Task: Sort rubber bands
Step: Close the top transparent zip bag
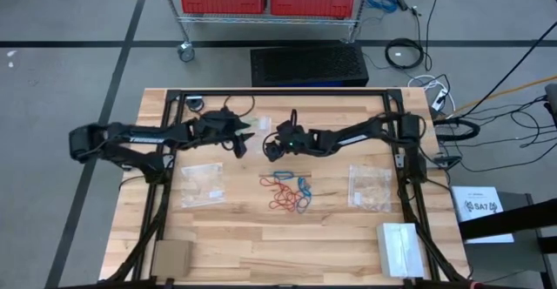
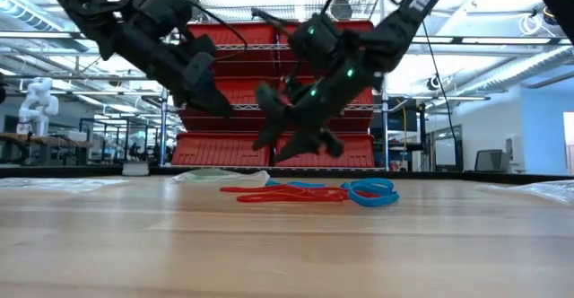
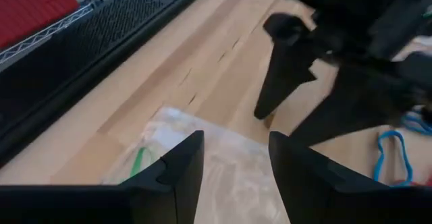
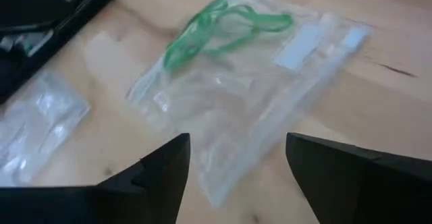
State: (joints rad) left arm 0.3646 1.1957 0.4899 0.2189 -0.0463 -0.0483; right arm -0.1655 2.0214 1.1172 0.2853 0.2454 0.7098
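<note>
A pile of red and blue rubber bands (image 1: 287,191) lies loose on the wooden table's middle; it also shows in the low view (image 2: 314,192). Green rubber bands (image 4: 216,23) lie inside a clear zip bag (image 4: 250,82) that lies flat on the table toward its far side (image 1: 264,121). My left gripper (image 1: 242,143) is open and empty above that bag's near left side (image 3: 233,140). My right gripper (image 1: 270,147) is open and empty, hovering close beside the left one, over the same bag (image 4: 236,143). Both stand clear of the table in the low view.
A clear zip bag (image 1: 200,184) lies left of the band pile and another (image 1: 370,187) right of it. A white box (image 1: 400,245) sits at the near right and a brown cardboard piece (image 1: 171,257) at the near left. A black frame (image 1: 278,93) borders the table.
</note>
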